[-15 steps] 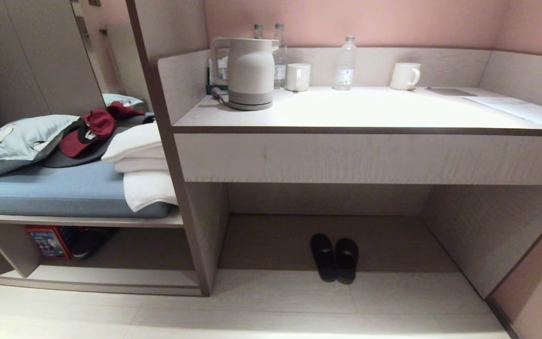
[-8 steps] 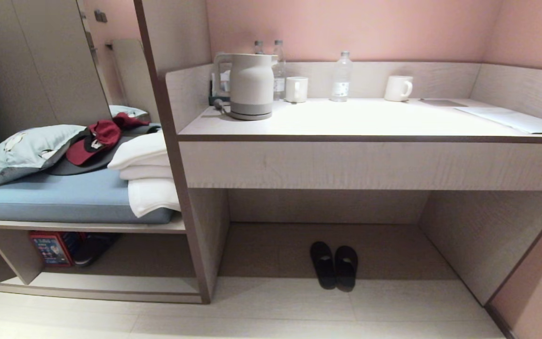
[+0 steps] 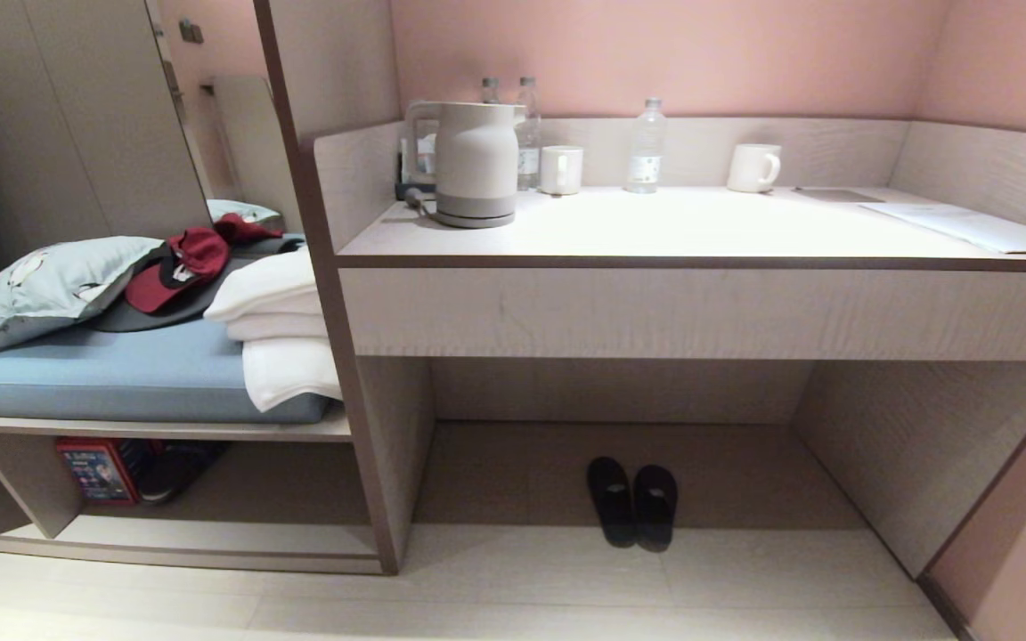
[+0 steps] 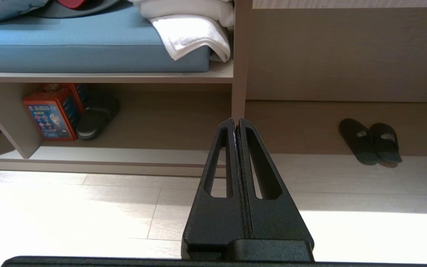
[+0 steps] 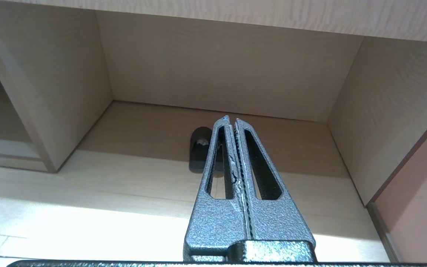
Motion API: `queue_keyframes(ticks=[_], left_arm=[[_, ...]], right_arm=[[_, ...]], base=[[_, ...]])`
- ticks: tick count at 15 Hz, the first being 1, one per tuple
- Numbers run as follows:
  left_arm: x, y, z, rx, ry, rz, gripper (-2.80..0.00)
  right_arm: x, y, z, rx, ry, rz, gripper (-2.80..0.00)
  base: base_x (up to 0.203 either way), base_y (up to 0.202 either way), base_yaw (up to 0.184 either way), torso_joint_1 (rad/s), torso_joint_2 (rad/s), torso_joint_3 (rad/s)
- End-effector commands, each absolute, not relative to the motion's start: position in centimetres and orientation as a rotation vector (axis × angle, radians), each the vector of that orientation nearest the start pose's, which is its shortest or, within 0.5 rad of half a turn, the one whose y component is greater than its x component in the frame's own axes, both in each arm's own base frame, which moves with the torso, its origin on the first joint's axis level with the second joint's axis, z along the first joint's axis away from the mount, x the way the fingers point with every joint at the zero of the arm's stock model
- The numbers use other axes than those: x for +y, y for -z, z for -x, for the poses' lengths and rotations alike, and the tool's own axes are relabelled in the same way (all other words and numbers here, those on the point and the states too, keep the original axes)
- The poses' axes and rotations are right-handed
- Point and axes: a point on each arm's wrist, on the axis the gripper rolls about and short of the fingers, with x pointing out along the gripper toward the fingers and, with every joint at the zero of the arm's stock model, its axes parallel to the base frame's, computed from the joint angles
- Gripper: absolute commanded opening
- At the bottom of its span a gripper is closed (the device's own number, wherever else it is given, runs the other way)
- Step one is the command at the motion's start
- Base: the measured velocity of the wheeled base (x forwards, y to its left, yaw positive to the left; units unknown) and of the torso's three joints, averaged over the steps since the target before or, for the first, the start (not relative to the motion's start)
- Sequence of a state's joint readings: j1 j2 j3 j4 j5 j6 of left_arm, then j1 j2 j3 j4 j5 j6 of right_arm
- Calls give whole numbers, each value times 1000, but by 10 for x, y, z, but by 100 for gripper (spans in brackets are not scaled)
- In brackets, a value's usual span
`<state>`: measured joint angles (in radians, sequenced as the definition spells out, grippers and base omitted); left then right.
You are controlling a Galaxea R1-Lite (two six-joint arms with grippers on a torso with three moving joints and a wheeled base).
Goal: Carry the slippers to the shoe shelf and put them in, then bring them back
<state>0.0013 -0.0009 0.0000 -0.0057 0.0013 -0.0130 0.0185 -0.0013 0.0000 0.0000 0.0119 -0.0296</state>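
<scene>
We face a pale wood table (image 3: 709, 227) built against a pink wall, with a tall open alcove beneath it. To its left sits a lower bench topped by a blue cushion (image 3: 112, 369), and under that bench runs the shoe shelf (image 3: 210, 534), a low, wide compartment with a raised floor board and a vertical divider. On the cushion we see a patterned pillow (image 3: 32, 289), folded white towels (image 3: 281, 329) and a red cap (image 3: 175, 267). Inside the shoe shelf a red box (image 3: 99, 470) stands beside a dark sandal.

On the table stand a white kettle (image 3: 473, 160), three clear bottles, two white mugs (image 3: 753, 166) and a sheet of paper (image 3: 976, 227) near the right end.

The slippers (image 3: 633, 500) lie side by side, touching, on the floor of the alcove under the table, at its front edge, toes pointing inward. They are well apart from the shoe shelf.

Neither arm appears in the head view. Our left end effector (image 4: 237, 124) is clenched with nothing between its fingers and points toward the upright post between shelf and alcove. Our right end effector (image 5: 232, 121) is likewise clenched and empty, aimed into the alcove, partly covering the slippers from its camera.
</scene>
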Motion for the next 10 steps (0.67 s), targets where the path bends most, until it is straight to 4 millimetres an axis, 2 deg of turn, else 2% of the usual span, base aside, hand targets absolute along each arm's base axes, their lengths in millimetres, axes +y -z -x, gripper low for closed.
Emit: queue_keyframes(ticks=[1,10], left_arm=[[0,-76,23,-6,-3,14,-280],[0,-76,23,-6,-3,14,-280]], right_arm=[[0,-75,23,0,-31,31,-280],[0,-75,23,0,-31,25,-280]], base=[[0,0,0,0,0,0],[0,0,0,0,0,0]])
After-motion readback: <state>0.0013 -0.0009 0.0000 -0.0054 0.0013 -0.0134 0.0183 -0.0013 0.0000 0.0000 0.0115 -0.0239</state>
